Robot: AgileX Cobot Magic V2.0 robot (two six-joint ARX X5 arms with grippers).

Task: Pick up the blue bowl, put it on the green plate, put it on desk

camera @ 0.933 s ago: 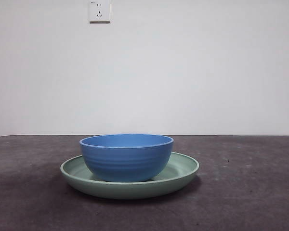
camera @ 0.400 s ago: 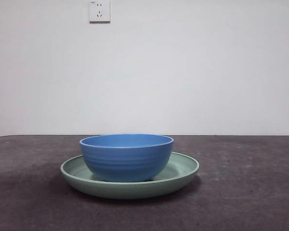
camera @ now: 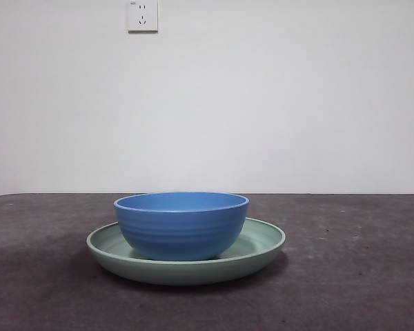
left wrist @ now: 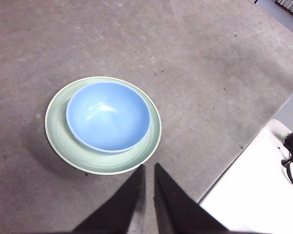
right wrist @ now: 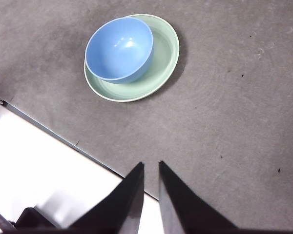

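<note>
A dark grey-brown desk with a rough, matte, faintly speckled surface fills the lower part of the front view, under a plain white wall. A pale mint-green plate, wide, shallow and glossy with a raised curved rim, lies flat on the desk well in from its edges. The blue bowl, round and glossy with faint horizontal ridges on its outside and a thin lighter rim, sits upright on the plate, off-centre, so more bare plate shows on one side. A small white wall socket is high on the wall.

The left gripper hangs high above the desk near one edge, its two tapered black jaws nearly together, holding nothing. The right gripper hangs high over another desk edge, jaws likewise close together and empty. Both are well apart from the bowl.
</note>
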